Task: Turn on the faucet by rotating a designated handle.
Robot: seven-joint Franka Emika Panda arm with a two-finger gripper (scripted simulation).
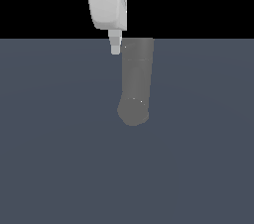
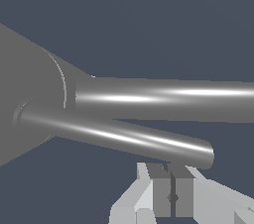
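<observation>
The faucet [image 1: 135, 82] is a thick matte grey cylinder with a rounded end, standing on the slate floor. In the wrist view its body [image 2: 30, 94] fills one side, and a long thick bar [image 2: 173, 98] runs out from it. The handle [image 2: 124, 136] is a slimmer grey rod sticking out of the body beside that bar. My gripper [image 1: 115, 48] hangs at the faucet's top, on the exterior view's left. In the wrist view the gripper [image 2: 171, 173] is shut and empty, its tips right by the handle's free end. I cannot tell if they touch. The handle does not show in the exterior view.
A flat slate-blue floor [image 1: 59, 158] spreads around the faucet, with a black background above it. Nothing else stands in view.
</observation>
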